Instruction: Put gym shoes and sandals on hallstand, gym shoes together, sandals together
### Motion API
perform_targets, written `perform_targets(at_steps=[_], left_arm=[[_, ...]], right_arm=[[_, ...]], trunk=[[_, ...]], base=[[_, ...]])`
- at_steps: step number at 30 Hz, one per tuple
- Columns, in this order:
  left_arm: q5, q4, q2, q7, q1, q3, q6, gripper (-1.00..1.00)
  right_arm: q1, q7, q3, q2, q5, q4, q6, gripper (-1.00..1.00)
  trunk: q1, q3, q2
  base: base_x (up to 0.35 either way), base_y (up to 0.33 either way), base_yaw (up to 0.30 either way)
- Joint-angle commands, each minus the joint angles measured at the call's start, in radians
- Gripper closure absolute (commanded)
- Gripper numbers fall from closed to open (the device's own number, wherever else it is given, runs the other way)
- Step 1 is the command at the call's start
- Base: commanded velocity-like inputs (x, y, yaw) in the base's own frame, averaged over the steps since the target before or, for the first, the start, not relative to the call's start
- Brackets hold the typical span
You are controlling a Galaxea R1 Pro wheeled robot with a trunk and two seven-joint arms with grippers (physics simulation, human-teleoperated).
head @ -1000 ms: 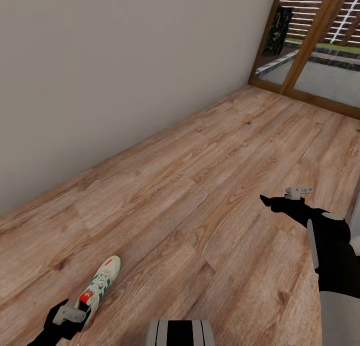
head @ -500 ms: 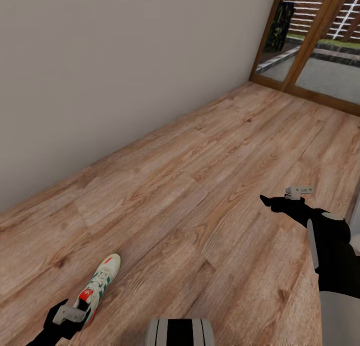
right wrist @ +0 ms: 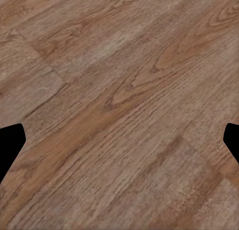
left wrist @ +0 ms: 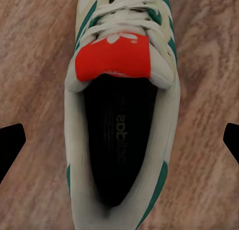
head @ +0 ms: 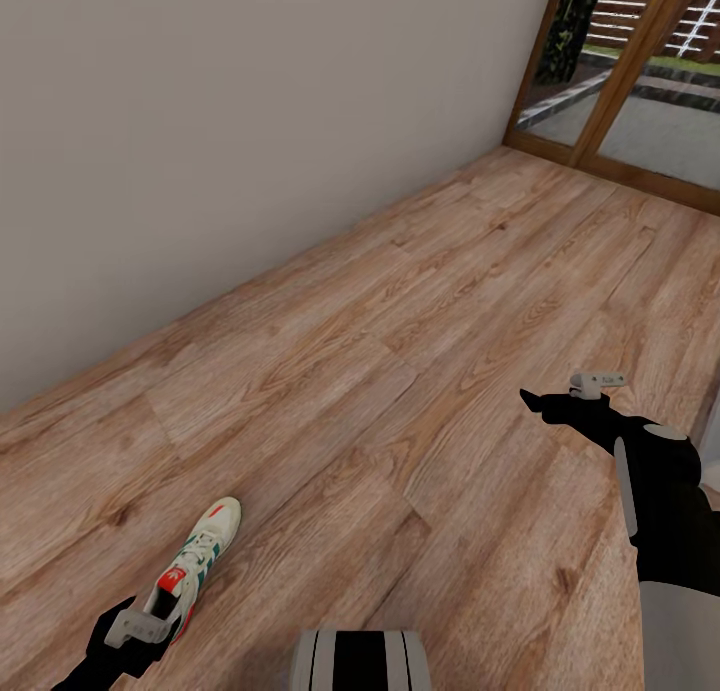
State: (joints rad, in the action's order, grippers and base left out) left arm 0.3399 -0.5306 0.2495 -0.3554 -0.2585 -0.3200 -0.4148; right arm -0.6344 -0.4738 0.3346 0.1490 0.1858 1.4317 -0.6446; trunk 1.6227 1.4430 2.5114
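Observation:
One gym shoe point(head: 200, 556), cream-white with teal stripes and a red-orange tongue, lies on the corridor floor point(head: 380, 371) at the lower left, toe pointing away from me. My left gripper point(head: 145, 626) hovers over its heel. In the left wrist view this gripper point(left wrist: 119, 142) is open, its black fingertips point(left wrist: 10, 145) standing wide on either side of the shoe point(left wrist: 122, 65) without touching it. My right gripper point(head: 535, 401) hangs open over bare planks at the right, nothing between its fingertips point(right wrist: 10, 140). The sandals and the hallstand are out of view.
A plain beige wall point(head: 250, 121) runs along the left, meeting the floor on a diagonal. A wood-framed glass door point(head: 620, 81) closes the far right corner. My base point(head: 360, 661) shows at the bottom edge.
The whole picture has slid slightly upward, so the camera has moved. Both arms keep their places in the view, and a little more of the shoe shows ahead of the left gripper.

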Motion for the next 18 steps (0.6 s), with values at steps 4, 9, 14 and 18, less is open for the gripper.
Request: perform_targets(at_steps=[4,9,14,18], left_arm=[[0.010,0.000,-0.001,-0.006,-0.001,-0.009,-0.005,-1.00],[0.010,0.000,-0.001,-0.007,-0.001,-0.009,-0.005,-1.00],[0.010,0.000,-0.001,-0.006,-0.001,-0.009,-0.005,-1.00],[0.010,0.000,-0.001,-0.006,-0.001,-0.009,-0.004,-1.00]], right_arm=[[-0.001,-0.009,0.001,0.000,0.011,0.001,-0.003,-1.00],[-0.001,-0.009,0.001,0.000,0.011,0.001,-0.003,-1.00],[-0.001,-0.009,0.001,0.000,0.011,0.001,-0.003,-1.00],[-0.001,-0.009,0.001,0.000,0.011,0.001,-0.003,-1.00]], trunk=[[0.001,0.013,0.001],[0.003,0.036,0.002],[0.003,0.040,0.002],[0.003,0.041,0.002]], base=[[0.000,0.000,0.000],[0.000,0.000,0.043],[0.000,0.000,0.090],[0.000,0.000,0.029]])
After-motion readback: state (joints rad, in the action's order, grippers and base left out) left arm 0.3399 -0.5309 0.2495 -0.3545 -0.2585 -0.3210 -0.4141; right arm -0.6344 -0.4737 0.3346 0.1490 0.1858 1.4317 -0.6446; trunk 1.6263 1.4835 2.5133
